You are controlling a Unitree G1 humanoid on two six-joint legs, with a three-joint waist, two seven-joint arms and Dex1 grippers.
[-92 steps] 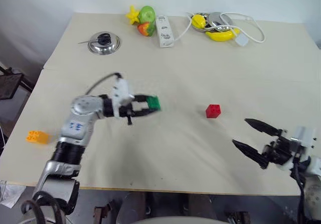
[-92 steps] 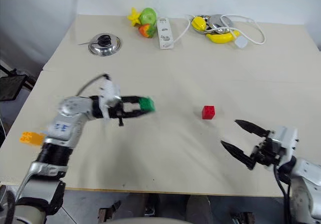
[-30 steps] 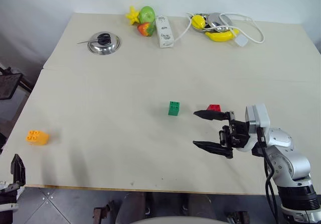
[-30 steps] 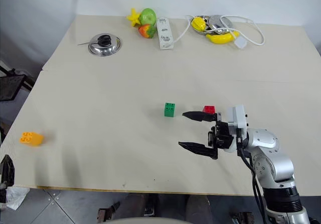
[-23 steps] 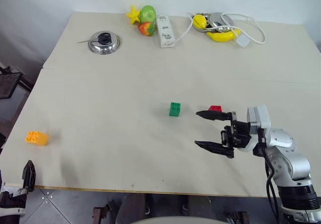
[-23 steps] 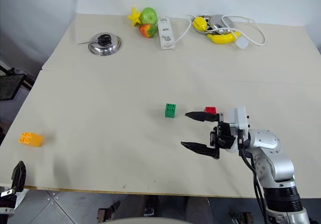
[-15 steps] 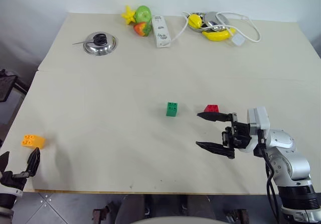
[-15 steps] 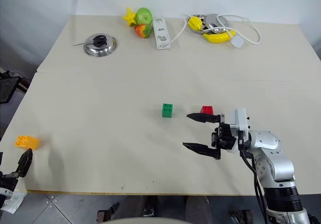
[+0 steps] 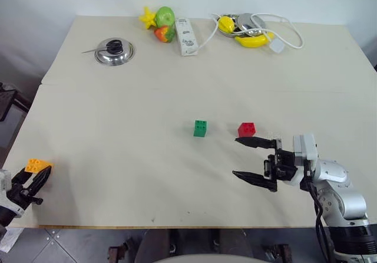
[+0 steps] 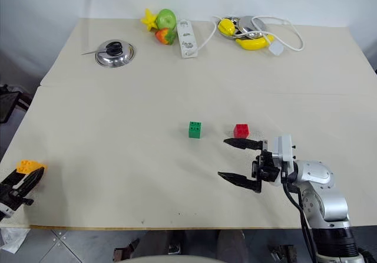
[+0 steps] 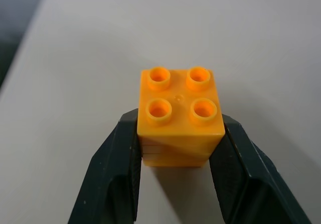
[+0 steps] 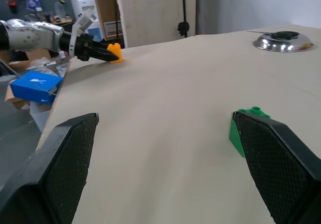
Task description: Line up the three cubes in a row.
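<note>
On the cream table (image 9: 118,145), the green cube (image 9: 200,128) and red cube (image 9: 247,129) sat side by side mid-table. I had my left gripper (image 11: 176,153) clamped on the orange-yellow cube (image 11: 179,116) at the near-left edge, my right gripper (image 9: 254,161) gaping beside the red. Next I judged I should lift it across beside the green.

Two cubes are sitting side by side near the middle of the bench (image 9: 118,115), one cube (image 9: 200,128) to the left of the other cube (image 9: 247,129). The third cube (image 9: 36,165) is sitting at the bench's near left corner, between the fingers of the left tool (image 9: 32,180). The right tool (image 9: 253,160) is hovering just nearer than the middle pair, toward the near edge. A lid (image 9: 114,51), toy fruits (image 9: 159,22) and a cable (image 9: 283,30) are lying along the far edge.
</note>
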